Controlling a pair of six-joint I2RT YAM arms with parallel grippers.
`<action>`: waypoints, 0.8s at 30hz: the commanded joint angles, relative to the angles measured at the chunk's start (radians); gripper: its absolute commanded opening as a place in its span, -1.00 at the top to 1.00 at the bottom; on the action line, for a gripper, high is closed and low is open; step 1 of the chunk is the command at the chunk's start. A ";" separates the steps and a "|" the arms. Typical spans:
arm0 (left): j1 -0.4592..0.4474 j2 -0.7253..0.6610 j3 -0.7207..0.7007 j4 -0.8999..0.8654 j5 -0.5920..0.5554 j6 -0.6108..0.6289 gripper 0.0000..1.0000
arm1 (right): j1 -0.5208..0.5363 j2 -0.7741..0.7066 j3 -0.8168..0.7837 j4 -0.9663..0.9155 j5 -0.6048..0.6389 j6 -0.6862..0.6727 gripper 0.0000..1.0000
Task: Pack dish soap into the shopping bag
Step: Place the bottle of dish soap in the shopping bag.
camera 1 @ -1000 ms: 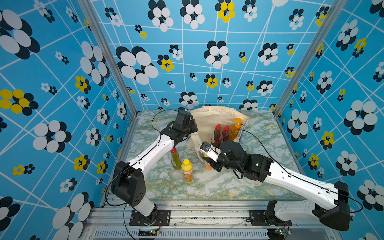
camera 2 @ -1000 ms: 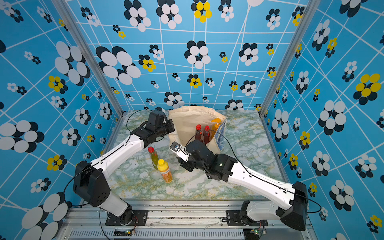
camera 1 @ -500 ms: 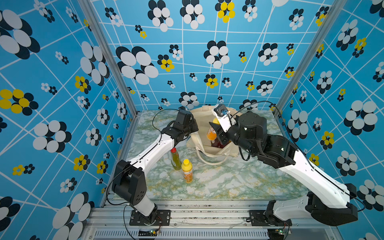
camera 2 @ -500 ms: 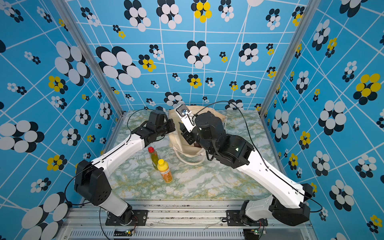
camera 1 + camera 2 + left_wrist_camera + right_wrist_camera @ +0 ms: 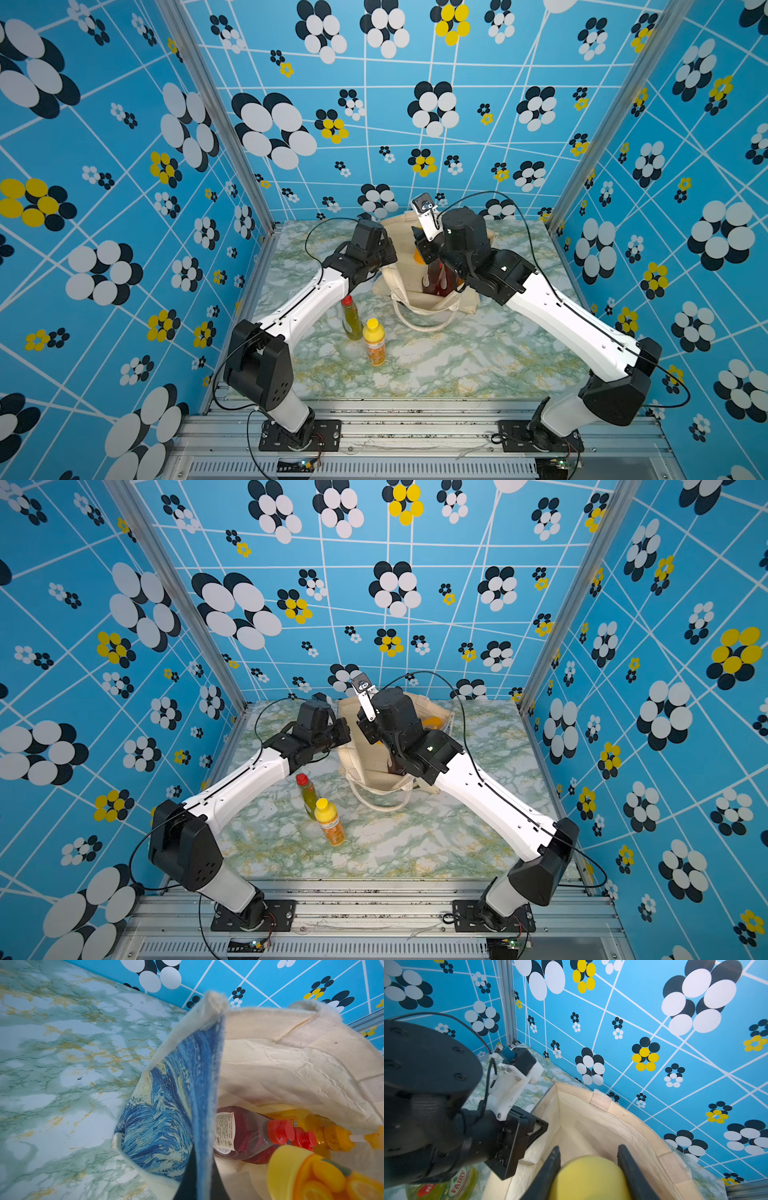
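In front of the left gripper (image 5: 385, 254), an olive bottle (image 5: 351, 318) and an orange bottle (image 5: 374, 343) are standing unpacked on the table (image 5: 457, 361). That gripper is staying clamped on the bag (image 5: 270, 1068) rim, keeping the mouth open. The right gripper (image 5: 588, 1148), lower a second ago, is now hanging over the mouth, pinching a yellow-capped bottle (image 5: 591, 1176). Three bottles (image 5: 239, 1132) are lying below it, so a fourth looks about to go in.

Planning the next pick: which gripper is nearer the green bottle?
Left. The left gripper pinches the bag near the green bottle; the right gripper holds a yellow-capped bottle farther off, at the bag's mouth.
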 commanded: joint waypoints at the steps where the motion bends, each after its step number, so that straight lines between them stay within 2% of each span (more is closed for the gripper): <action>1: -0.009 0.002 0.016 -0.006 0.016 0.010 1.00 | -0.003 0.010 -0.003 0.227 0.000 0.011 0.88; 15: -0.008 -0.021 -0.003 -0.009 0.028 0.005 1.00 | -0.044 0.164 -0.113 0.430 0.027 0.001 0.88; 24: -0.008 -0.021 0.004 -0.016 0.032 0.007 1.00 | -0.094 0.248 -0.152 0.466 0.016 0.048 0.88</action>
